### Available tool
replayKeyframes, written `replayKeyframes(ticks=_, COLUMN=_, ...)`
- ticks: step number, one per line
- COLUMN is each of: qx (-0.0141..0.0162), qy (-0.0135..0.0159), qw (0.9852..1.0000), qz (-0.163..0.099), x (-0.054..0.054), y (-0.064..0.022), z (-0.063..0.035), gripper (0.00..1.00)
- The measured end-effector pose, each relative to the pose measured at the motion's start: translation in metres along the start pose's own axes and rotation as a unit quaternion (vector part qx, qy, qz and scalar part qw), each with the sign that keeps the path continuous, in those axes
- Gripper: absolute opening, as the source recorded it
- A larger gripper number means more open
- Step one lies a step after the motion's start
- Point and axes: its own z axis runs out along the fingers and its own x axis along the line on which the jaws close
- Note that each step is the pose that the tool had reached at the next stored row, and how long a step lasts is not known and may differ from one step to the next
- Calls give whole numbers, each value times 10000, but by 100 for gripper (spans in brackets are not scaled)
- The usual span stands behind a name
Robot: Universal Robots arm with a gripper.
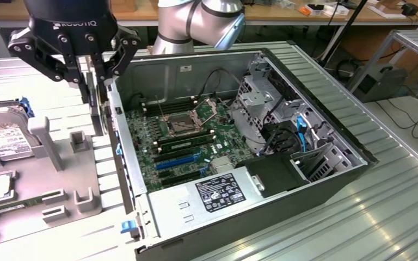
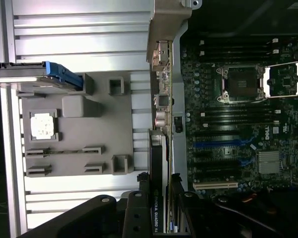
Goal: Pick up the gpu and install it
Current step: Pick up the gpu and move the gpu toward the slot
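The gpu (image 1: 95,92), a slim black card, hangs edge-down from my gripper (image 1: 85,76), which is shut on its upper part. It hovers above the open computer case's wall (image 1: 122,163), on the exterior view's left side of the case. In the wrist view the gpu (image 2: 157,158) shows edge-on between my gripper's (image 2: 158,198) fingers (image 2: 141,191), right over that wall and beside the motherboard (image 2: 238,124). The blue expansion slots (image 2: 216,145) lie just inside the wall, apart from the card.
A grey parts fixture (image 1: 63,163) lies beside the case and carries a silver hard drive (image 1: 2,138) and a processor chip (image 2: 43,125). Inside the case are the drive cage (image 1: 260,98), the power supply (image 1: 216,193) and cables. All rests on a ribbed metal table (image 1: 383,217).
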Motion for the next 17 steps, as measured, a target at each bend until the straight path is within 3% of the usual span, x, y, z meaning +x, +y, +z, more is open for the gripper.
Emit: replayKeyframes(ticks=17, qx=0, qy=0, qw=10000, qz=0, x=-193, y=8, z=6, gripper=27)
